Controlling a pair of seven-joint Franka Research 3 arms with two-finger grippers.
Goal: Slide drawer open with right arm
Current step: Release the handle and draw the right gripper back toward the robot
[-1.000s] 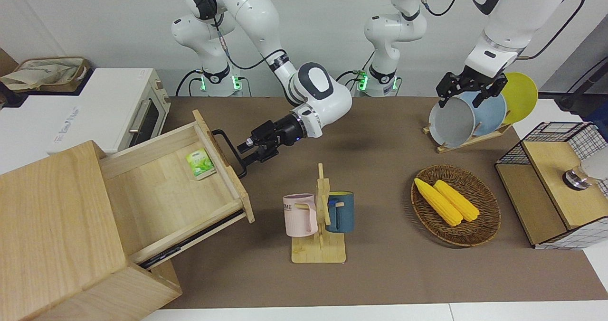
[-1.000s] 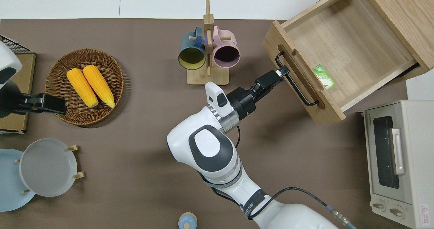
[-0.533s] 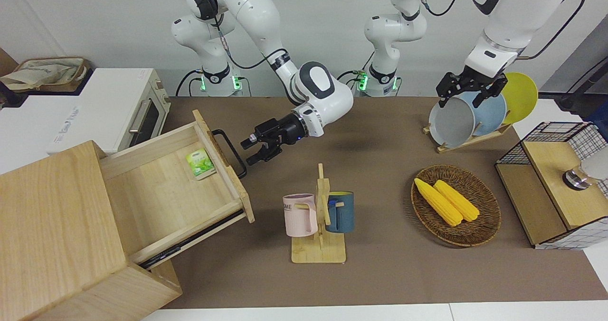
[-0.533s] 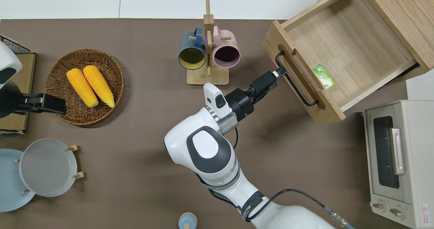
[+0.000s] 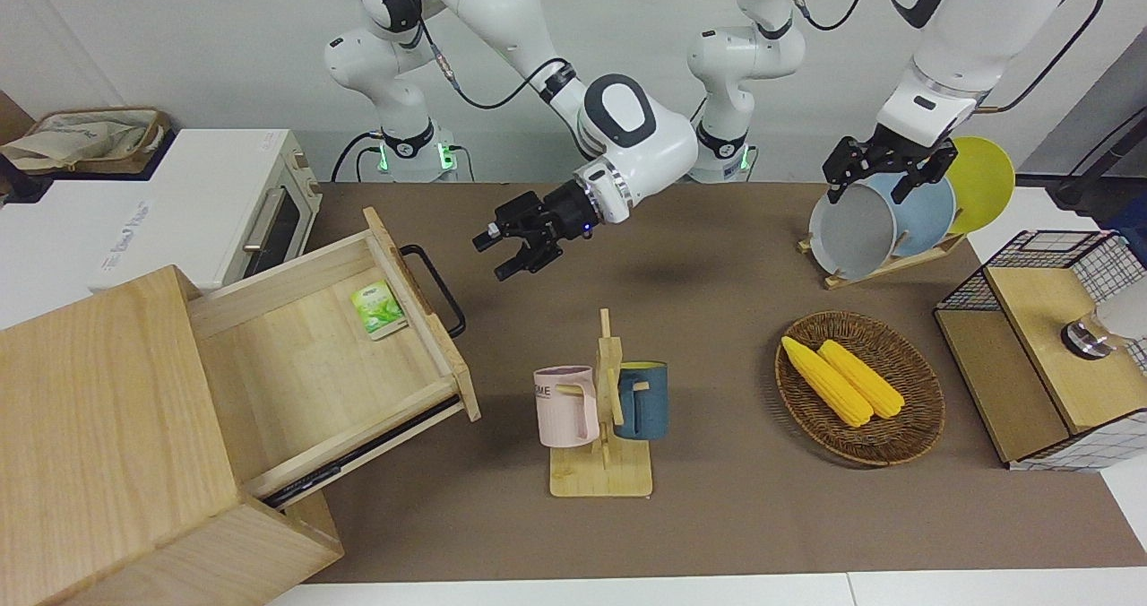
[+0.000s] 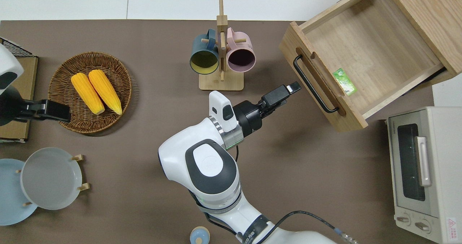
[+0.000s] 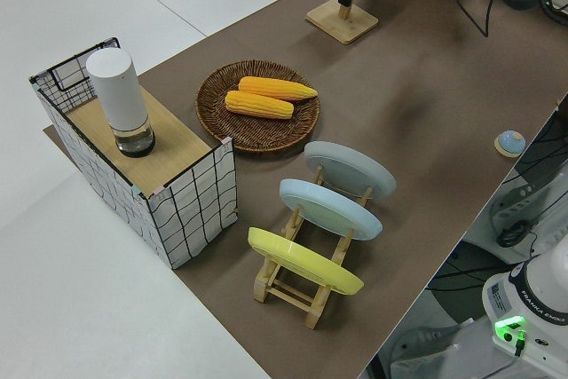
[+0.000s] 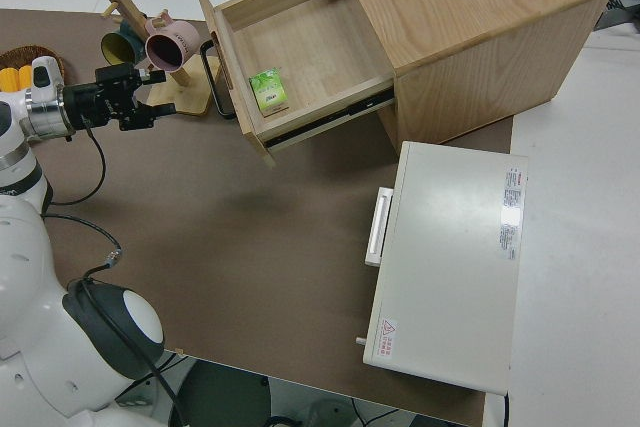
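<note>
1 drawer [image 5: 314, 364] stands pulled well out of its cabinet [image 5: 107, 445]. My right gripper [image 6: 288, 91], fingers parted and empty, hangs clear of the handle [image 6: 313, 88]. I would retreat straight, avoiding the mug rack [image 6: 221, 52].

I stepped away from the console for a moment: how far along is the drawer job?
Done: the drawer stands pulled well out of the cabinet, with a small green packet lying inside. In hand: nothing; the right hand is open, clear of the handle and up over bare table. The left arm is parked. Left: apparently only parking the right arm.
</note>
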